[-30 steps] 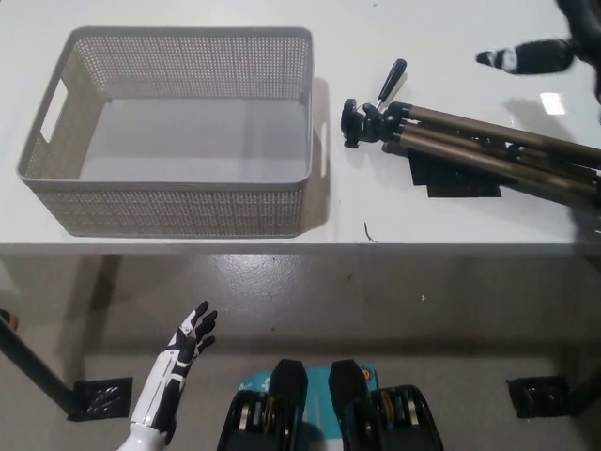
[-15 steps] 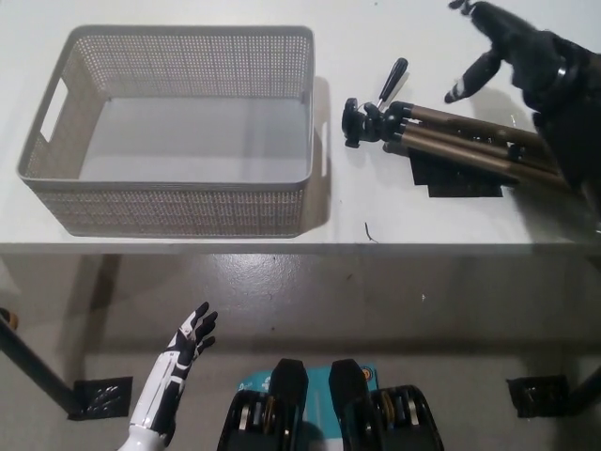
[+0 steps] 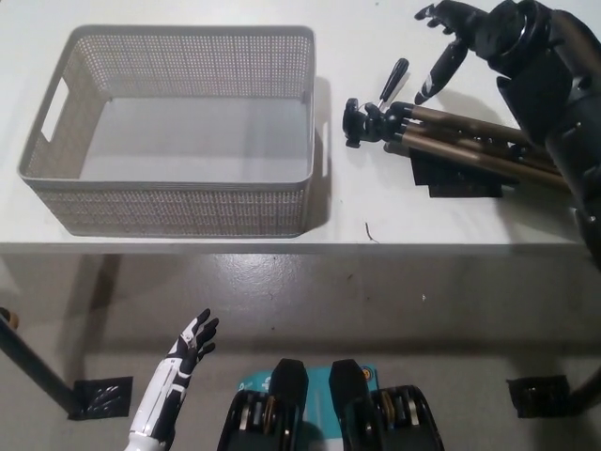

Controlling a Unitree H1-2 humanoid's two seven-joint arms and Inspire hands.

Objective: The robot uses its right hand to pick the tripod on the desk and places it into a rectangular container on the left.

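The folded tripod lies on the white desk, its black head and handle pointing left and its brown legs running right under my arm. My black right hand hovers above the tripod's upper legs, fingers spread open, holding nothing. The grey mesh rectangular container stands on the desk to the left and holds nothing. My white left hand hangs low below the desk edge at the lower left, fingers apart.
A black rectangular patch lies on the desk under the tripod legs. A small dark scrap sits near the front edge. Floor and black table feet show below the desk.
My right arm has swung in from the right and moved left and down over the tripod legs. The tripod and container have not moved.
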